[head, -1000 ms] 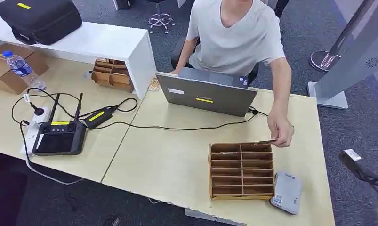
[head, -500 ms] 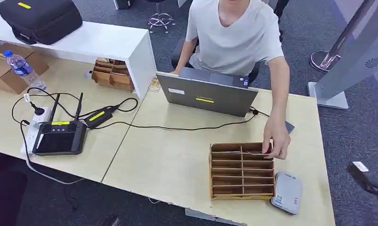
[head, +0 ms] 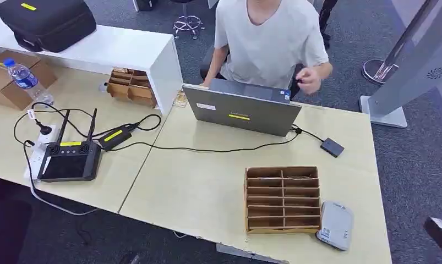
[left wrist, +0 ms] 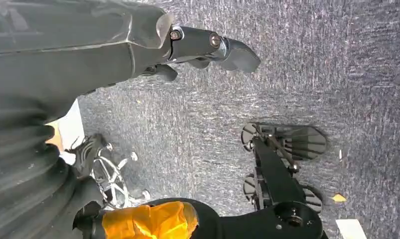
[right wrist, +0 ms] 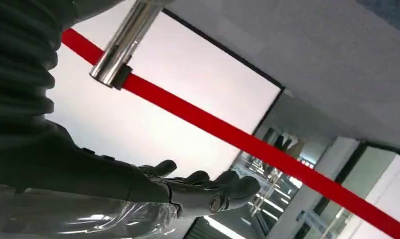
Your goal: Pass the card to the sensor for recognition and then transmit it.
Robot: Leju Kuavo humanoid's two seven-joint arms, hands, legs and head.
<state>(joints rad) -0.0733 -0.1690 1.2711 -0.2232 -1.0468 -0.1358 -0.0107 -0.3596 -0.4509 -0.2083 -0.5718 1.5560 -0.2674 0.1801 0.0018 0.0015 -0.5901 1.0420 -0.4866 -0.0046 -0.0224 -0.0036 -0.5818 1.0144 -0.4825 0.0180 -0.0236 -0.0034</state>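
Observation:
A brown wooden card organizer (head: 282, 200) stands on the table near its front right. A thin card (head: 299, 177) lies in its far right compartment. A grey card sensor (head: 335, 224) sits just right of the organizer, at the table's front edge. My right hand (right wrist: 198, 188) is level with the table top with its fingers stretched out and holds nothing; a dark part of that arm (head: 440, 232) pokes in at the lower right of the head view. My left hand (left wrist: 207, 47) hangs over the carpet, holding nothing.
A person in a white shirt (head: 271, 38) sits behind a grey laptop (head: 241, 110), one hand (head: 308, 82) drawn back. A small black box (head: 332, 147) on a cable lies right of the laptop. A handheld controller (head: 69, 160), bottle (head: 25, 80) and white shelf (head: 105, 49) are at the left.
The person's hand set the card into the organizer's far right compartment, then pulled back to the chest. My right arm sank lower at the picture's right edge.

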